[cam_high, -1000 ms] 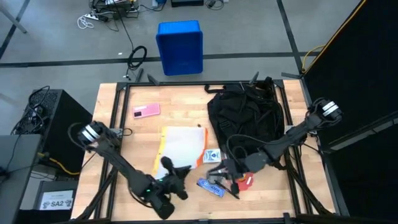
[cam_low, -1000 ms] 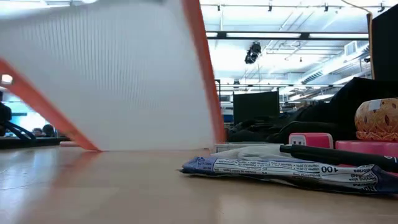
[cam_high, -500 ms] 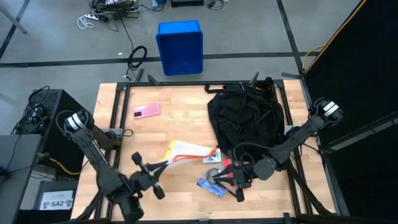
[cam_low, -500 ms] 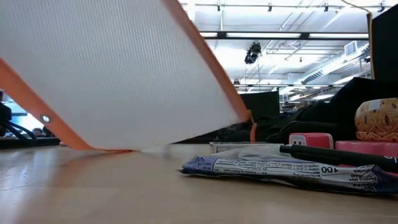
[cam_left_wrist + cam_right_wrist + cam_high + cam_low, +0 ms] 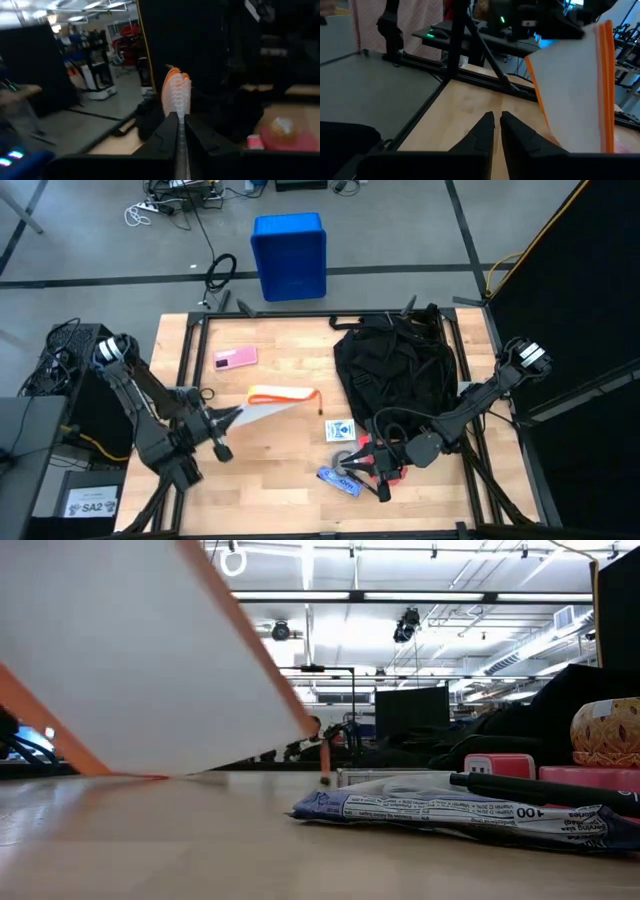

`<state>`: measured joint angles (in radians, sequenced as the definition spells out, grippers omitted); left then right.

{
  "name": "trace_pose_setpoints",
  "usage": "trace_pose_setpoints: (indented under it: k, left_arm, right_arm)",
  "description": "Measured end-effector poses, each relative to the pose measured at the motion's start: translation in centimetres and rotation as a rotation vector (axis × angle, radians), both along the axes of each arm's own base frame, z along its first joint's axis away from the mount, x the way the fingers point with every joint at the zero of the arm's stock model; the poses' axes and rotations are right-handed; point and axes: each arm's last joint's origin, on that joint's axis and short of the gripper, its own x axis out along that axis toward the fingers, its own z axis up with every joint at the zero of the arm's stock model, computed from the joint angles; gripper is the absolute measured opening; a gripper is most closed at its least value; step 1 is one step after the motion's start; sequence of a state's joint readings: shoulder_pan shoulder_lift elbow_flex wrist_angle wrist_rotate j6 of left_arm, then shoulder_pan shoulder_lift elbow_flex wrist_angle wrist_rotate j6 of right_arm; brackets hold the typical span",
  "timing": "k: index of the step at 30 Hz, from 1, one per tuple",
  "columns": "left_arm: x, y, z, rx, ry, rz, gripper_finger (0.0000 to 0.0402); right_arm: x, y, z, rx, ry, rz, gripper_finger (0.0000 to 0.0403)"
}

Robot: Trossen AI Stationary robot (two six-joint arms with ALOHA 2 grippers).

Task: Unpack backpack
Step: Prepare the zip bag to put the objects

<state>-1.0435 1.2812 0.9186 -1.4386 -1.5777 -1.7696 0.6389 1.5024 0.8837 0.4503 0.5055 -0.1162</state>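
surface: wooden table (image 5: 280, 370), concrete floor beyond.
backpack (image 5: 395, 370): we see it lying on the table's right half, far side.
left gripper (image 5: 222, 423): jaws clamped on white mesh pouch (image 5: 268, 402), lifted at left.
right gripper (image 5: 352, 468): jaws closed, empty, near blue packet (image 5: 338, 480).

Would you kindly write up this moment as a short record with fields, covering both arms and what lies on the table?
left pincer: shut on the white mesh pouch with orange trim, holding it tilted above the table's left part
right pincer: shut, well above the items at the front right, nothing visibly held
backpack: black, lying at the table's back right
pink item: flat, back left
blue packet: front, beside the right pincer
small blue-and-white box: near the table's centre
blue crate: on the floor beyond the table
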Motion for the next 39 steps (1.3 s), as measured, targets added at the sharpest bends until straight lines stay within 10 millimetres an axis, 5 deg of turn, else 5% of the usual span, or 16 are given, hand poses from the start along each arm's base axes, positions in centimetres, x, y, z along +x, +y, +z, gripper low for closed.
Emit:
trace_pose_setpoints:
  k: [5,10,15,21,28,34,39]
  left_arm:
    - [-2.0,2.8,-4.7,-0.202,-0.096,-0.018,0.0000]
    - [-2.9,3.5,-6.7,-0.316,-0.140,-0.048,0.0000]
    - [-3.2,2.6,-6.1,-0.365,-0.120,-0.090,0.0000]
    - [-2.7,0.7,-5.0,-0.481,0.246,-0.100,0.0000]
    - [-0.4,-1.5,-5.0,-0.660,0.571,-0.309,0.0000]
    - [3.0,-3.4,-4.5,-0.643,0.380,-0.819,0.0000]
    - [5.0,-3.1,-2.9,-0.215,0.059,-0.878,0.0000]
  right_arm:
    - [0.2,-0.3,0.0,0.001,-0.001,-0.012,0.0001]
    - [0.7,-1.1,0.0,0.005,0.000,-0.040,0.0006]
    - [1.2,-1.9,-0.1,0.035,0.007,-0.067,0.0008]
    - [1.2,-2.4,-0.8,0.061,0.034,-0.059,0.0001]
    - [1.2,-2.4,-1.0,0.075,0.039,-0.046,0.0006]
    - [1.2,-2.4,-0.9,0.079,0.036,-0.045,0.0001]
    - [1.2,-2.4,-1.0,0.077,0.039,-0.045,0.0006]
